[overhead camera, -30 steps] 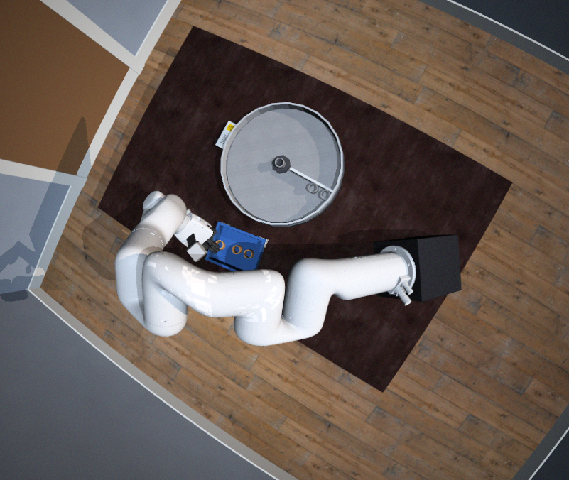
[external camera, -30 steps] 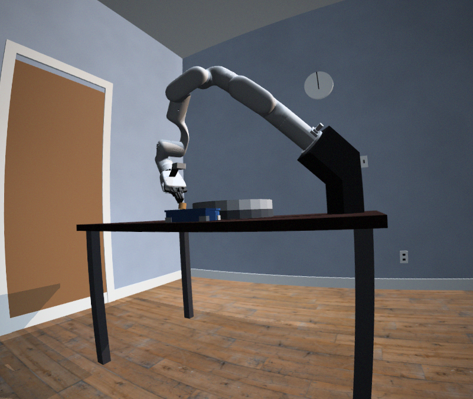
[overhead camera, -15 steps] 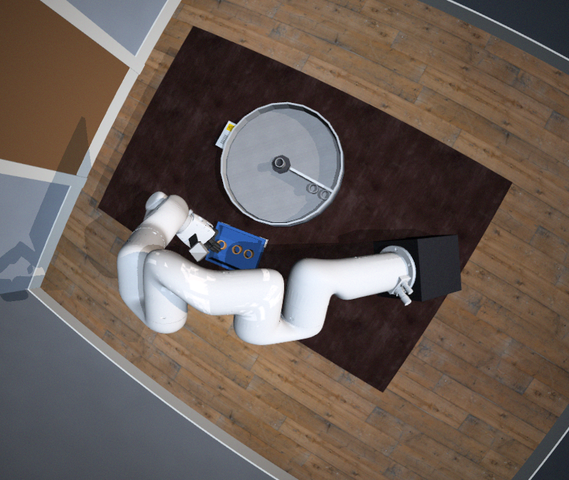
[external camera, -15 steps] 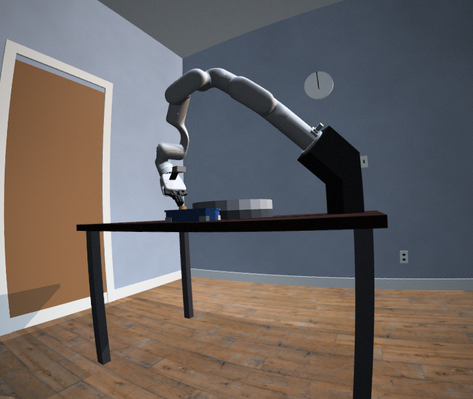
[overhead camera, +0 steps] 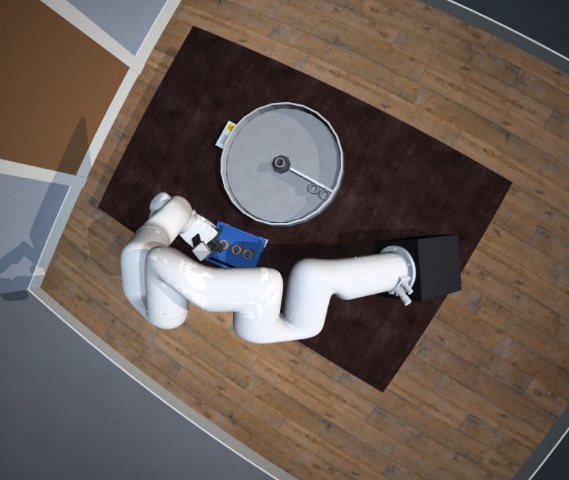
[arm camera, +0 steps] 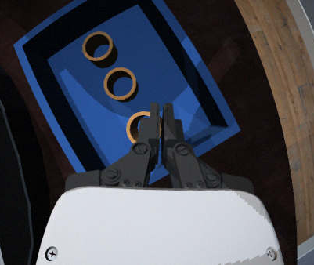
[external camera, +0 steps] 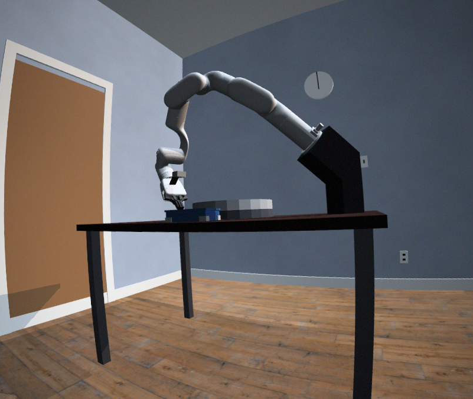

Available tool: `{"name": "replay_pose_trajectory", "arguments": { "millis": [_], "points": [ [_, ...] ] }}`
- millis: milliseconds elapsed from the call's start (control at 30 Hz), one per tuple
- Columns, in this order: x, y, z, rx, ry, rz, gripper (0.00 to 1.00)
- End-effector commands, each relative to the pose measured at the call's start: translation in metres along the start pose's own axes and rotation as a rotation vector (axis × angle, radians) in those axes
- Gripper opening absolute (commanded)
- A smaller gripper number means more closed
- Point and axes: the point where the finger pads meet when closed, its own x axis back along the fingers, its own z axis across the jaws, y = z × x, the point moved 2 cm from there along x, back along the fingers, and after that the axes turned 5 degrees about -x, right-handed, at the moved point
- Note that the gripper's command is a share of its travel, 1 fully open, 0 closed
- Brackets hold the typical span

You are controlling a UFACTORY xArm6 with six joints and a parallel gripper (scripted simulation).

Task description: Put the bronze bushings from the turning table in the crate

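My gripper [overhead camera: 219,246] [external camera: 180,208] [arm camera: 160,117] is shut on the wall of a bronze bushing [overhead camera: 226,243] [arm camera: 129,127], low inside the blue crate [overhead camera: 246,238] [external camera: 191,215] [arm camera: 229,131]. One finger is inside that ring; whether it touches the crate floor is hidden. A second bronze bushing [overhead camera: 232,250] [arm camera: 106,84] and a third bronze bushing [overhead camera: 244,253] [arm camera: 84,46] stand in a row in the crate. On the grey turning table [overhead camera: 258,191] [external camera: 245,204] are two steel bushings, one [overhead camera: 310,189] beside the other [overhead camera: 321,195], near the bar. No bronze bushing shows there.
The turning table has a raised rim, a central hub [overhead camera: 280,164] and a pale bar [overhead camera: 302,175] reaching to the rim. A label card [overhead camera: 224,138] stands beside it. The crate has raised walls. The arm's black base [overhead camera: 437,268] [external camera: 343,189] is at the right.
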Motion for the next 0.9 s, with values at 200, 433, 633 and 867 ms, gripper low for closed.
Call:
{"name": "replay_pose_trajectory", "arguments": {
  "millis": [200,433,633,867],
  "points": [
    [-0.0033,0.0040,0.0012,0.002,0.001,-0.002,0.00],
    [-0.0033,0.0040,0.0012,0.002,0.001,-0.002,0.00],
    [-0.0033,0.0040,0.0012,0.002,0.001,-0.002,0.00],
    [-0.0037,0.0043,0.0013,0.002,0.001,-0.002,0.00]
  ]
}}
